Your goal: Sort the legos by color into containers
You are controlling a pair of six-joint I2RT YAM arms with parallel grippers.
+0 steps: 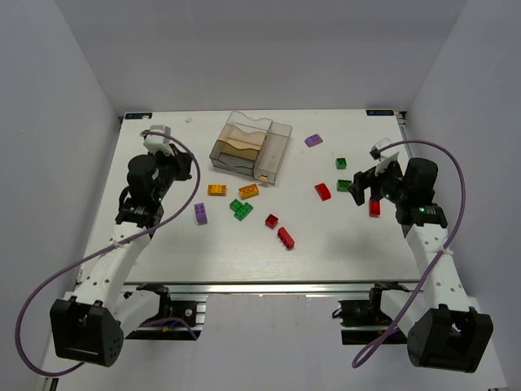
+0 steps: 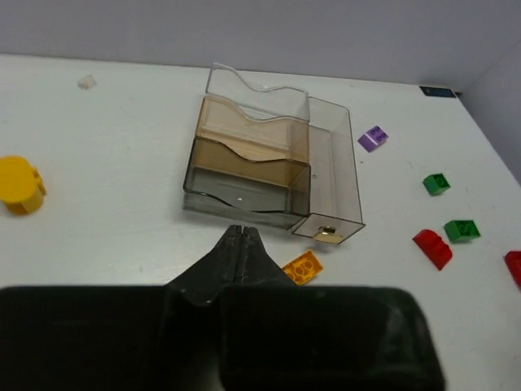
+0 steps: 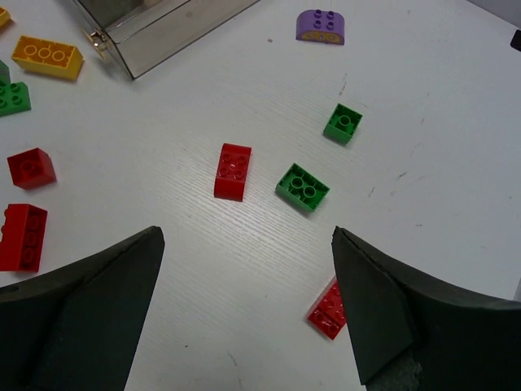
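Tabletop [image 1: 342, 252]: white, grey walls [image 1: 244, 49] around.
Left end effector [image 2: 238, 236]: closed together, empty.
Right end effector [image 3: 246, 236]: wide apart, empty.

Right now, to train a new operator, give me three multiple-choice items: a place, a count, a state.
1. The clear brownish four-section plastic box stands: A far middle of the table; B near right corner; C near left corner.
2. Light purple studded bricks in view: A one; B two; C five.
3. The right hand is: A open; B shut on a brick; C unseen.
1 A, beyond the orange bricks. 2 B, one right of the box, another near the left arm. 3 A, fingers wide apart.
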